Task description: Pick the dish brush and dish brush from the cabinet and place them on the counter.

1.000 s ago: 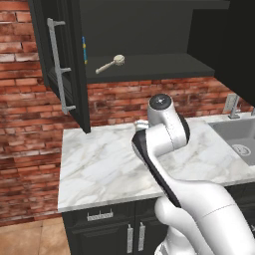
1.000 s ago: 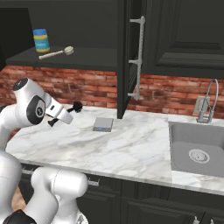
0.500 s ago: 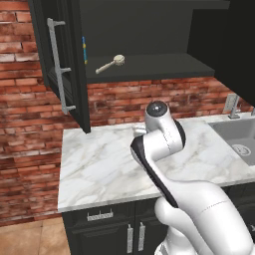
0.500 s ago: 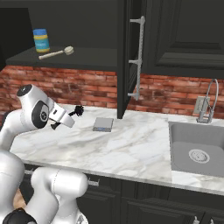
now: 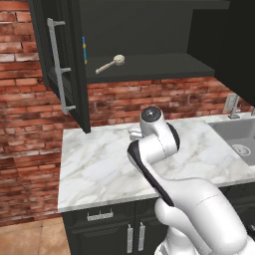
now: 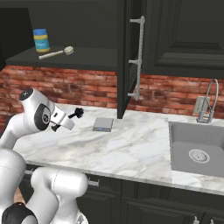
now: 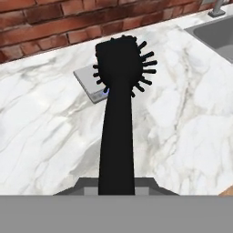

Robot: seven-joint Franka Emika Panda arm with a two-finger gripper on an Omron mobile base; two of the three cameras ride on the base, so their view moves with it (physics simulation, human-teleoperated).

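Now the tool, pinching the black brush by its handle, has swung lower over the white table, so setting it down looks close. Meanwhile the cream brush lies on the cabinet shelf, up on the left.

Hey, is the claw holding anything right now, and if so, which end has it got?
Yes. The claw holds the black dish brush by its handle, with the bristled head pointing out over the counter.

Base views flank arm, share counter; hand view close above.
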